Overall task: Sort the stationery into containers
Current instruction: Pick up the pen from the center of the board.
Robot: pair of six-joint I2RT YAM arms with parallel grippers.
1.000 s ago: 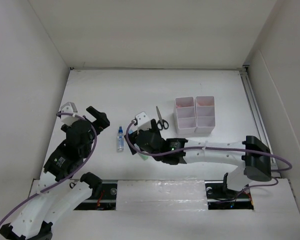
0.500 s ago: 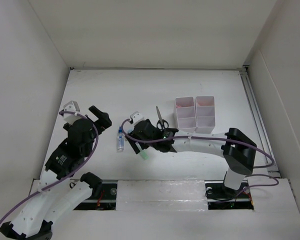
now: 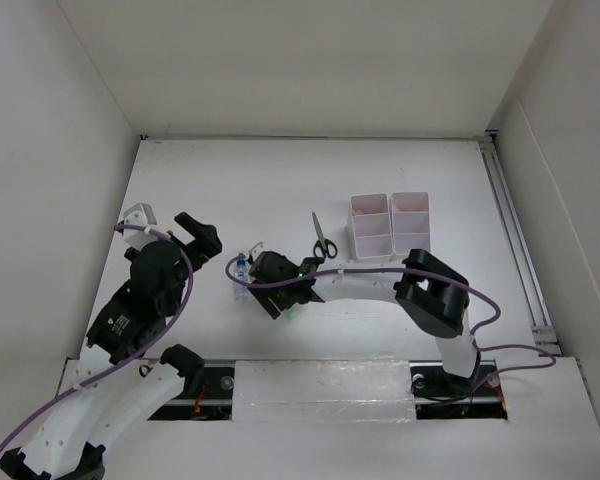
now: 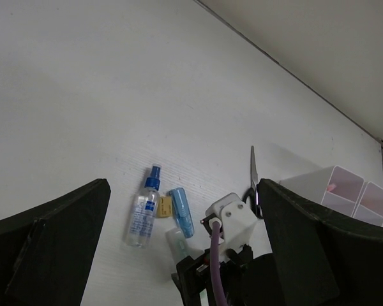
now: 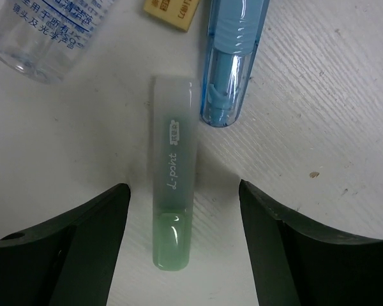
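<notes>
We saw a white-shelled left arm [image 3: 115,408], a matching white right arm [image 3: 365,288], black joints, a looping purple cable [image 4: 216,261], and a right gripper [image 5: 184,191] with matte black fingers [image 5: 57,255].

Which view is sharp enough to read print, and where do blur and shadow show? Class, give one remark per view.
Right wrist: print on the green marker is crisp, while the right fingers are dark and soft-edged. Left wrist: the left fingers are blurred black shapes; the bottle is small, its label unreadable. Top external: even light, no harsh shadow by the scissors.
</notes>
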